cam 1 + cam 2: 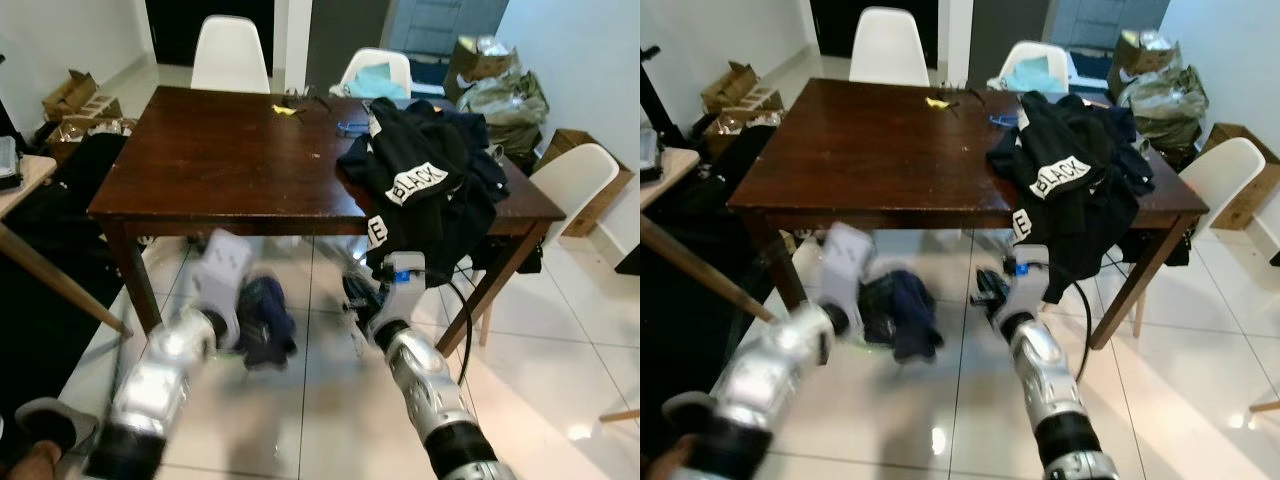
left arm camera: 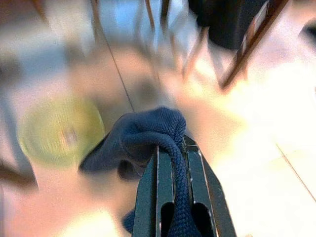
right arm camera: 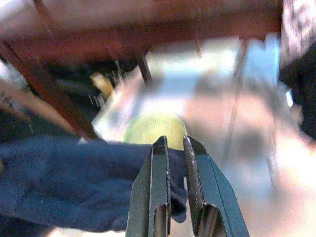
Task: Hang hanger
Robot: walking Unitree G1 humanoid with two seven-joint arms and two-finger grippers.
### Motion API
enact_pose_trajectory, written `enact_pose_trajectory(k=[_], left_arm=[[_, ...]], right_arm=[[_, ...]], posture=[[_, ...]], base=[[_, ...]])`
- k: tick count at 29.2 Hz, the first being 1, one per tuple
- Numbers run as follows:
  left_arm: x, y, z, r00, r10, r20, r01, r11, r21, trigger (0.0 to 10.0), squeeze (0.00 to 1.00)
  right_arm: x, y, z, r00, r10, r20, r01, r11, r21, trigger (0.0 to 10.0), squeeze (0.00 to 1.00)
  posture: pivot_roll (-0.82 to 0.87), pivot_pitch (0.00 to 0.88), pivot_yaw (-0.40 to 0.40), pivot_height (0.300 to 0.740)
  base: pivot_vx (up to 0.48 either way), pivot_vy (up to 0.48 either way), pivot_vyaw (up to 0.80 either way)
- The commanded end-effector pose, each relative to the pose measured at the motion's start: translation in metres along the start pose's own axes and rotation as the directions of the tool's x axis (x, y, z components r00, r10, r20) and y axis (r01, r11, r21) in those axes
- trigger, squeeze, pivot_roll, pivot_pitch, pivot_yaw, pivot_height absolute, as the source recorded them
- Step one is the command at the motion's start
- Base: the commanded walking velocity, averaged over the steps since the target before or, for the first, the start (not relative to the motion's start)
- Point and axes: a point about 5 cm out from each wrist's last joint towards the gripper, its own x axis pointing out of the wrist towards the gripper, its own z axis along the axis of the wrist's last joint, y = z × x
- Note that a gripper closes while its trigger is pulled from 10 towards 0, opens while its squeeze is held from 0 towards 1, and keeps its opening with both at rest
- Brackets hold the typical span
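Low in front of the dark wooden table [image 1: 220,150], both arms out over the white tiled floor [image 1: 560,330]. Left gripper [image 2: 174,163] pinched tight on a fold of the navy knit garment [image 1: 263,322], cloth bunched up between the black fingers [image 2: 195,177] in the left wrist view. Right gripper [image 3: 171,148] just beside the same navy cloth, fingers near together with a narrow gap; possibly nipping an edge, but too blurred to call, so cannot tell. No hanger to make out anywhere, perhaps buried inside the knit.

Handling, by the look of it: soft, limp, light, thick-woven, grippy rather than slippery, nothing fragile. Sagging and swinging wherever unsupported, so best taken at the collar or shoulder seam, one pinch on each side, spread wide to keep the neck open for a hook.

Heap of black clothing [image 1: 425,185] draped over the table's right corner, well apart from the knit. White chairs [image 1: 230,55] behind.
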Motion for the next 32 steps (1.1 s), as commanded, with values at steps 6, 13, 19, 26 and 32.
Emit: enact_pose_trajectory(k=[6, 13, 19, 26, 32], left_arm=[[-0.006, 0.024, -0.009, 0.969, 0.245, 0.019, -0.243, 0.966, -0.089, 10.0, 0.0], [-0.016, 0.037, 0.002, 0.941, 0.316, 0.12, -0.296, 0.942, -0.159, 10.0, 0.0], [-0.011, 0.028, -0.003, 0.958, 0.277, 0.076, -0.266, 0.955, -0.13, 10.0, 0.0], [-0.007, 0.016, -0.011, 0.973, 0.228, 0.044, -0.221, 0.966, -0.132, 10.0, 0.0], [-0.003, 0.013, -0.009, 0.977, 0.208, 0.055, -0.205, 0.977, -0.054, 10.0, 0.0]], right_arm=[[-0.007, -0.006, -0.02, 0.998, -0.018, -0.068, 0.017, 1.0, -0.009, 10.0, 0.0], [-0.009, -0.019, -0.019, 0.992, -0.115, -0.057, 0.118, 0.992, 0.046, 10.0, 0.0], [-0.012, -0.037, -0.022, 0.964, -0.25, -0.089, 0.252, 0.968, 0.016, 10.0, 0.0], [-0.028, -0.066, -0.024, 0.922, -0.381, -0.07, 0.386, 0.919, 0.078, 10.0, 0.0], [-0.031, -0.073, -0.026, 0.896, -0.435, -0.092, 0.443, 0.891, 0.104, 10.0, 0.0]], posture=[[0.02, 0.041, -0.1, 0.74], [0.01, 0.023, -0.094, 0.74], [0.01, 0.011, -0.097, 0.74], [0.0, 0.01, -0.089, 0.74], [0.02, 0.012, -0.102, 0.74]], base=[[0.0, 0.0, 0.0], [0.0, 0.0, -0.41], [0.0, 0.0, -0.8], [0.0, 0.0, -0.8], [0.0, 0.0, -0.8]])
